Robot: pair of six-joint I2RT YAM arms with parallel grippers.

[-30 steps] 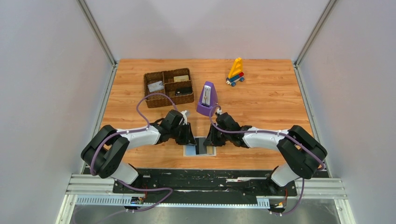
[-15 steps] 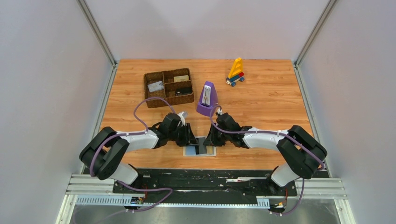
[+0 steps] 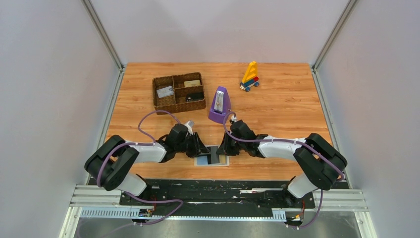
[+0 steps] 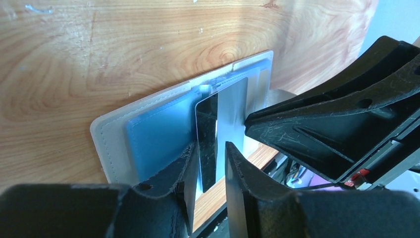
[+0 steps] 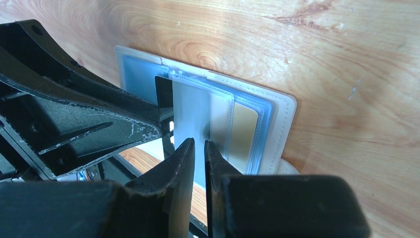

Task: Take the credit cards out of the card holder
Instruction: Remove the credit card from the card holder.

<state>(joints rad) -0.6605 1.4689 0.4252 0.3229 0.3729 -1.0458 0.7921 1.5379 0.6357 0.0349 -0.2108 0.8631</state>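
The light-blue card holder (image 3: 201,160) lies open at the table's near edge, between both grippers. A silver card's black end (image 3: 214,156) sticks out of its right-hand pocket toward the left. In the left wrist view the black end (image 4: 207,119) lies between the tips of my left gripper (image 4: 210,146), whose jaws are a little apart with a gap on one side. The silver card (image 5: 190,111) and a tan card (image 5: 245,129) sit in the holder's (image 5: 282,114) slots. My right gripper (image 5: 199,143) is almost closed, its tips over the silver card's near edge.
A brown woven compartment tray (image 3: 179,93) with a few cards in it stands at the back left. A purple metronome (image 3: 218,105) stands just behind the right gripper (image 3: 221,148). A coloured block toy (image 3: 250,77) sits at the back right.
My left arm has tilted its gripper, whose tips have stayed nearly in place at the holder. The right arm, the holder and the silver card have not moved.
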